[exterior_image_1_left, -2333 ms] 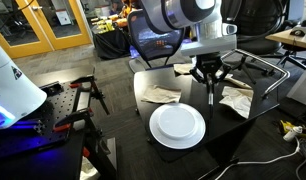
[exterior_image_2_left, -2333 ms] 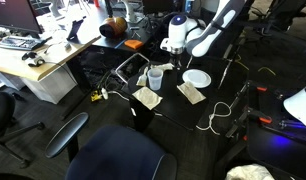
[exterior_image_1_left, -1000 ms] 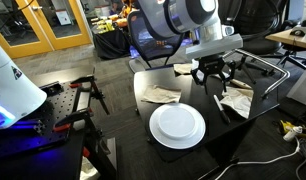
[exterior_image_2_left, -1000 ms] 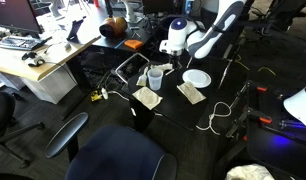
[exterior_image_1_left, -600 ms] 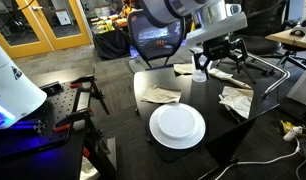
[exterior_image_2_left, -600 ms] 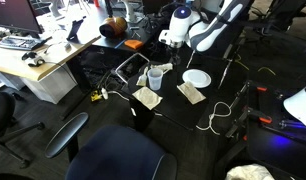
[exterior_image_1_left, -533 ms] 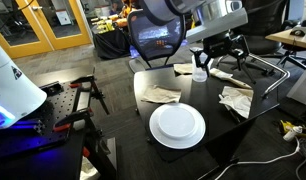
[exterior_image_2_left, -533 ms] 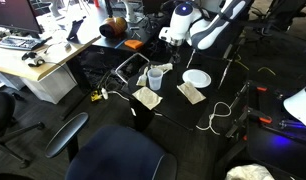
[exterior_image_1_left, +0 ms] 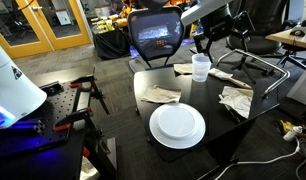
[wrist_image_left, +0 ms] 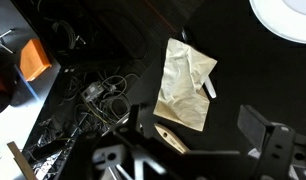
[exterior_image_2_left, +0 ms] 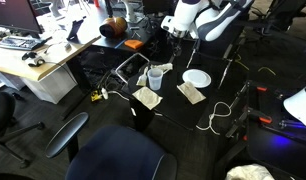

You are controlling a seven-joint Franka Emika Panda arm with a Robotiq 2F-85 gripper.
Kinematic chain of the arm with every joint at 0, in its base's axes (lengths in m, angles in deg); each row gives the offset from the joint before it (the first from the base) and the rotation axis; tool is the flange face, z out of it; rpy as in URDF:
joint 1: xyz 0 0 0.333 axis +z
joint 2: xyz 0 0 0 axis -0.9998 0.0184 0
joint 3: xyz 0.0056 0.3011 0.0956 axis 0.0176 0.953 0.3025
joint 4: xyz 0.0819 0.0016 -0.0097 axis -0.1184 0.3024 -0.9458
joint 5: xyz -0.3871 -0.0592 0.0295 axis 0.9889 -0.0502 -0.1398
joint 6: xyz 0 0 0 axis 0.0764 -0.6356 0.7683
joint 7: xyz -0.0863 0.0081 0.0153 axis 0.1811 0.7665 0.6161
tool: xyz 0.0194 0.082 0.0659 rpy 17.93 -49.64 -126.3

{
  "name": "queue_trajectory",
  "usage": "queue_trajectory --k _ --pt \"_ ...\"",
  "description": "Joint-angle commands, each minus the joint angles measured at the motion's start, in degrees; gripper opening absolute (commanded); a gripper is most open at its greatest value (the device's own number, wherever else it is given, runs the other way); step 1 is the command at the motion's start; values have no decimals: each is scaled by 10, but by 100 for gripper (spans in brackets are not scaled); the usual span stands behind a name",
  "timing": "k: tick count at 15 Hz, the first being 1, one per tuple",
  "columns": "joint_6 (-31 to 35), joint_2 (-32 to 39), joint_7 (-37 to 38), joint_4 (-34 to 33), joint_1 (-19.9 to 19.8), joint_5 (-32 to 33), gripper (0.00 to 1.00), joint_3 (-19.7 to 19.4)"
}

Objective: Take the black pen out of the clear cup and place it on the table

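The clear cup (exterior_image_1_left: 200, 67) (exterior_image_2_left: 154, 77) stands upright on the glossy black table (exterior_image_1_left: 203, 140) (exterior_image_2_left: 171, 108), near its far edge. I cannot make out the black pen in any view; nothing dark shows inside the cup. My gripper (exterior_image_1_left: 215, 40) (exterior_image_2_left: 179, 37) hangs high above the table, over the cup's side of it, well clear of everything. In the wrist view the gripper (wrist_image_left: 198, 128) is open, with its dark fingers (wrist_image_left: 261, 130) spread wide and nothing between them.
A round white plate (exterior_image_1_left: 177, 125) (exterior_image_2_left: 197, 78) (wrist_image_left: 288, 18) lies on the table. Crumpled tan napkins (exterior_image_1_left: 160, 95) (exterior_image_1_left: 236, 100) (wrist_image_left: 186, 83) lie beside it. Cables (wrist_image_left: 103, 95) lie on the floor past the table edge, and an orange thing lies on a neighbouring desk. An office chair (exterior_image_1_left: 153, 35) stands behind.
The gripper was low over the table beside the plate. It has opened and risen up and back, away from the tabletop, now empty.
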Motion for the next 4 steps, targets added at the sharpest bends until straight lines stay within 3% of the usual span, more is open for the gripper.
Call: queue_trajectory --k 1,4 --pt "-3 1 0 -1 -7 3 100 7" --pt "-3 4 0 -2 -7 3 100 7"
